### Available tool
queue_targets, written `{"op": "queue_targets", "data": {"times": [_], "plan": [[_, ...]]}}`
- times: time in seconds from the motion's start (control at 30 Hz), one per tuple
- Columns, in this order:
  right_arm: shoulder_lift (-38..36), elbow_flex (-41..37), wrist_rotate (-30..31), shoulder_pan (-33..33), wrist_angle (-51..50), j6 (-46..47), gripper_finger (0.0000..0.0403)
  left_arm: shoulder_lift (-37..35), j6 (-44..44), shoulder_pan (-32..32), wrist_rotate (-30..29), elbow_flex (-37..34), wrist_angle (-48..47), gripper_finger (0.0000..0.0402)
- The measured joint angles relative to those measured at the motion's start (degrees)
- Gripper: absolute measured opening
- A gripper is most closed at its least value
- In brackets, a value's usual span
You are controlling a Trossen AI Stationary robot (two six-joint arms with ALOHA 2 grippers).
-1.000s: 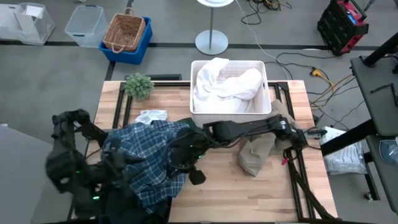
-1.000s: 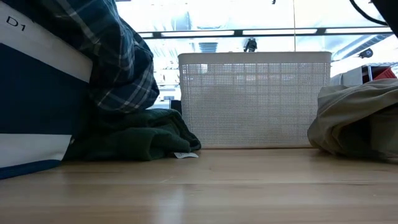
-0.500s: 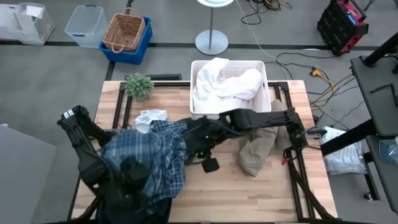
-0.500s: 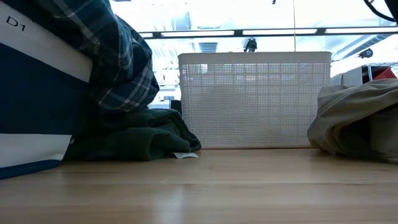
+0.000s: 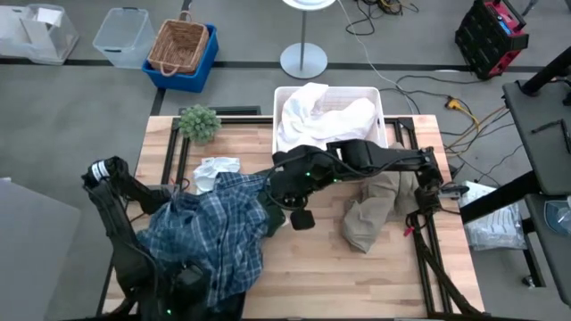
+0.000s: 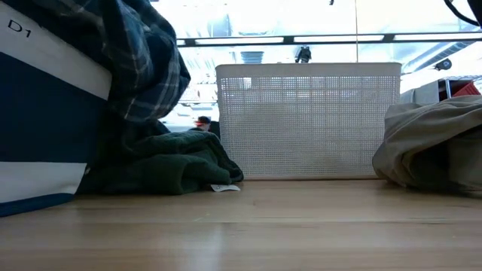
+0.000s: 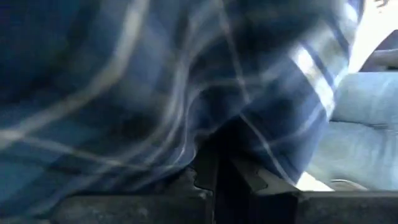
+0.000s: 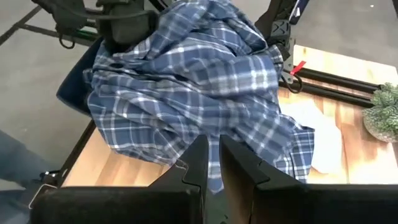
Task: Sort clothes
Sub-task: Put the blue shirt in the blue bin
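Observation:
The blue-and-white plaid shirt [image 5: 214, 236] lies heaped on the table's left half, over a dark green garment [image 6: 169, 165]. My left gripper [image 5: 189, 278] is at the shirt's near-left part and is shut on it; its wrist view shows little but plaid [image 7: 155, 93]. My right gripper [image 5: 299, 217] hovers right of the shirt's edge, its fingers [image 8: 239, 165] nearly together, nothing between them. A khaki garment [image 5: 368, 212] lies crumpled on the table near the bin. White clothes [image 5: 321, 120] fill the white bin [image 5: 385, 152]. A small white cloth [image 5: 217, 167] lies flat behind the shirt. My left gripper pinches a bunched fold of the plaid shirt [image 7: 211, 146] between its two fingers, coming from above and slanting down. One layer or several, I cannot tell. The rest of the shirt [image 8: 186, 93] spreads slack over the table and the garments under it.
A small green plant [image 5: 198, 122] stands at the far left corner. A navy-and-white panel marked D1 [image 6: 38, 113] fills the low view's left. Bare wood [image 5: 312, 276] lies near the front edge between shirt and khaki garment. A person in jeans [image 7: 367, 124] stands at the table's near side.
My left gripper has swung toward the table's near edge, tipped downward and sunk onto the shirt's near-left part. My right gripper has drawn away from the shirt, toward the far edge and up. The shirt's heap has shifted a little toward the left.

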Motion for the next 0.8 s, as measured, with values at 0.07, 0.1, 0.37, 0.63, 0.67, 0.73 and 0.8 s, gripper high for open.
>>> {"op": "queue_targets", "data": {"times": [0.07, 0.1, 0.37, 0.63, 0.67, 0.73, 0.8], "plan": [[0.19, 0.0, 0.0, -0.03, 0.09, 0.01, 0.0033, 0.02, -1.42, 0.0, 0.09, -2.14, 5.86, 0.0], [0.21, 0.0, 0.0, -0.06, 0.06, 0.01, 0.0033, 0.02, -1.57, 0.0, 0.09, -2.3, 8.09, 0.0], [0.31, -0.02, -0.01, -1.48, 0.0, -0.58, 0.0034, 0.09, -2.61, 0.13, -0.87, 9.73, 7.71, 0.0], [0.33, -0.02, -0.02, -3.01, -0.03, -0.61, 0.0034, 0.1, -8.69, 0.04, -0.12, 23.25, -8.18, 0.0], [0.33, -0.02, -0.04, -3.2, -0.03, -0.63, 0.0034, 0.09, -8.65, 0.02, -1.19, 24.68, -9.94, 0.0], [0.33, -0.02, -0.06, -3.43, -0.03, -0.83, 0.0033, 0.09, -7.02, 0.06, -3.19, 27.28, -13.49, 0.0], [0.33, -0.02, -0.07, -3.65, -0.02, -1.07, 0.0033, 0.09, -4.52, 0.28, -6.42, 29.71, -18.29, 0.0]]}}
